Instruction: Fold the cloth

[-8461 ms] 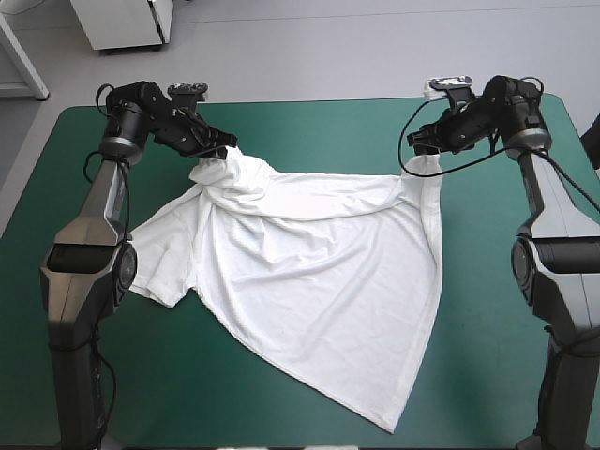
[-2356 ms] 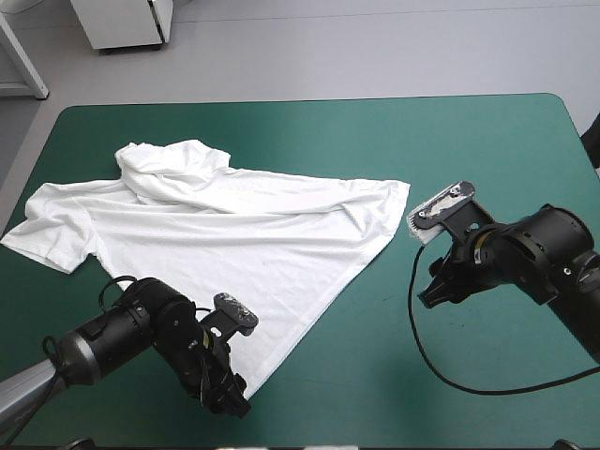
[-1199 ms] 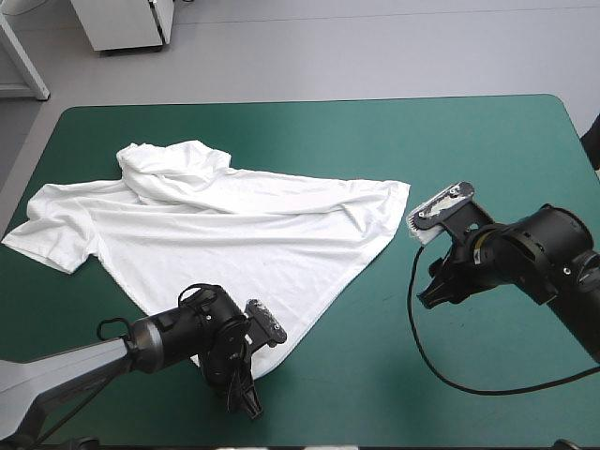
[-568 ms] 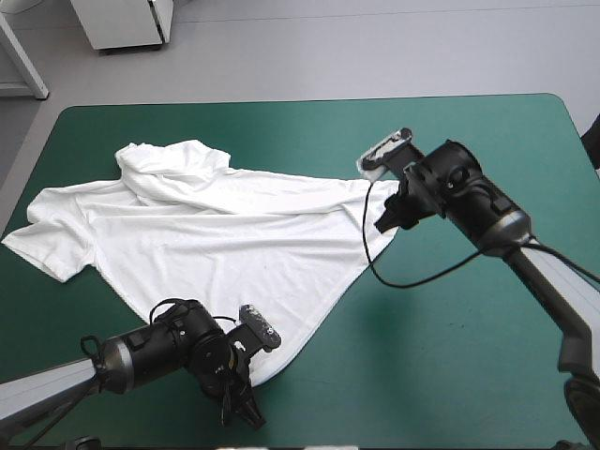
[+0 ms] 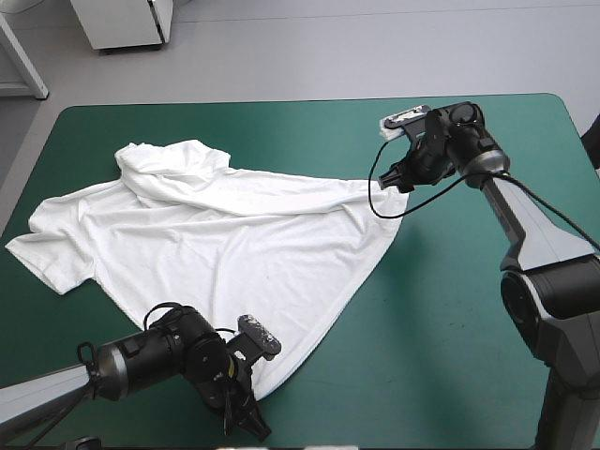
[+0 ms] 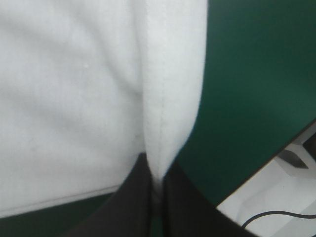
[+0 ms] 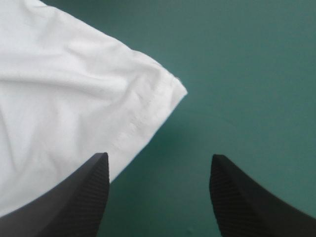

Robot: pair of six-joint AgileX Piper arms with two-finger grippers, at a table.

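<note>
Plain white T-shirt (image 5: 234,234), plain teal-green table cover (image 5: 450,309), black left end effector (image 6: 157,174), black right end effector (image 7: 159,156)

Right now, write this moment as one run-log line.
left gripper shut on T-shirt hem | right gripper open over far corner | T-shirt spread out

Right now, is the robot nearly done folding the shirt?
Only just started. Done: the T-shirt lies spread out on the teal-green cover, a bit bunched at its far left. In hand: the left jaws are shut on its near hem corner, and the right jaws stand open at its far right corner. Left: no fold shows yet, so all the folding.
</note>
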